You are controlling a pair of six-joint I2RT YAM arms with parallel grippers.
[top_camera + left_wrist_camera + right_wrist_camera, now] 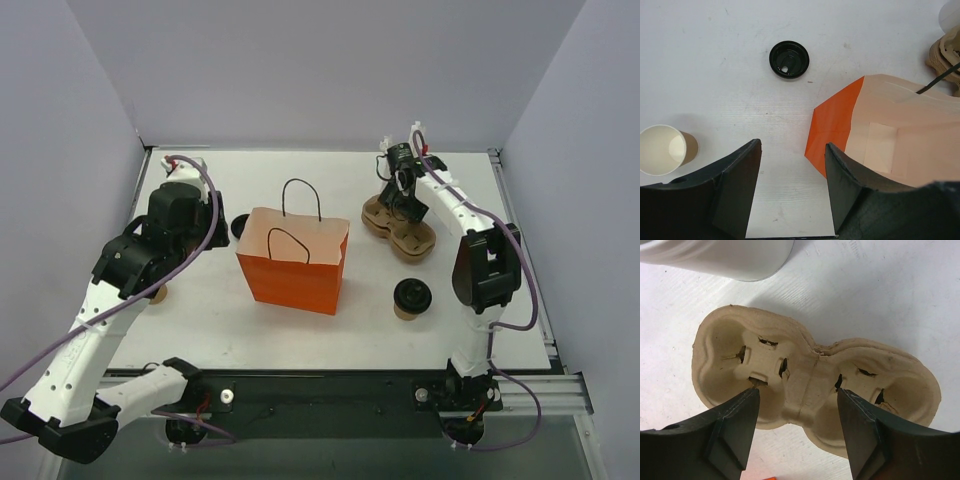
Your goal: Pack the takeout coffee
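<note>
The takeout coffee (pixel 411 298), a tan paper cup under a black lid, stands on the table right of the orange bag (pixel 293 265); neither wrist view shows it. My left gripper (pixel 792 145) hangs open over bare table, empty, with the bag's corner (pixel 835 125) just off its right finger. My right gripper (pixel 799 392) is open above a brown pulp cup carrier (pixel 810 375), its fingers spread over the carrier's narrow middle and holding nothing. In the top view that gripper (pixel 402 200) is at the back right, well behind the coffee.
A loose black lid (pixel 789 59) lies upside down ahead of the left gripper. A lidless tan cup (pixel 662 149) stands to its left, partly under the left arm in the top view. The bag's open mouth faces up, handles raised. Grey walls close in three sides.
</note>
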